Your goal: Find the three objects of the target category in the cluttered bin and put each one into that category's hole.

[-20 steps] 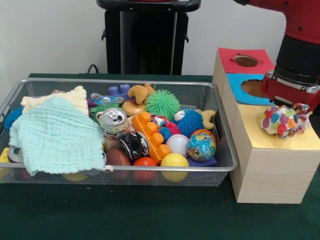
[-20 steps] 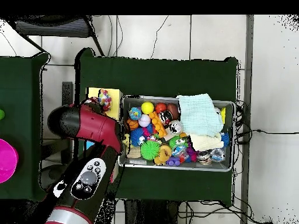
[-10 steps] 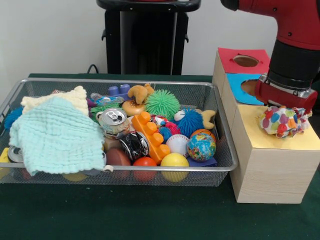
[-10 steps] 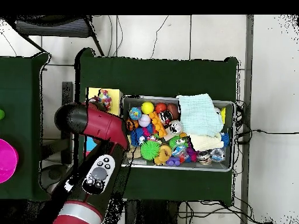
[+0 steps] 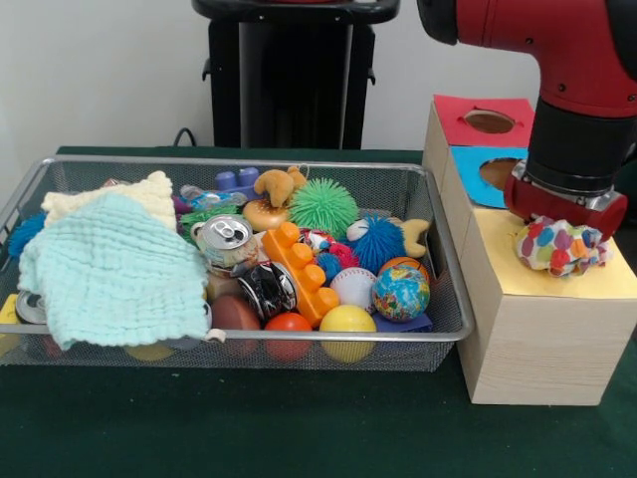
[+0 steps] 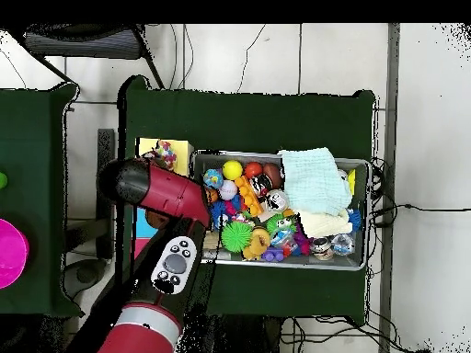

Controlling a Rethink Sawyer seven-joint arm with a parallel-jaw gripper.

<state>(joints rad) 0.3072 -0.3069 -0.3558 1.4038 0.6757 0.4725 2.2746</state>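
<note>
A multicoloured stuffed toy, white with bright heart-like patches, sits on the yellow panel at the near end of a wooden sorting box, right where that panel's hole would be, so it looks as if it is being fed into the opening for its category. The gripper of the red and black arm is directly above it, its red and silver wrist touching or just over the toy's top; the fingers are hidden behind the wrist and the toy, so I cannot tell whether they are spread or pinching it. Behind the yellow panel the same box carries a blue panel and then a red panel, each with a round hole, one per category. Just beside the box, on a dark green surface, stands a wire mesh bin packed with clutter: a pale green knitted cloth draped over one end, likely hiding things beneath, a drink can, an orange building brick, a globe ball, a baseball, a yellow ball, green and blue spiky balls and a small tan plush animal. In the overhead view the arm crosses the box, with the toy showing on the yellow patch beside the bin.
</note>
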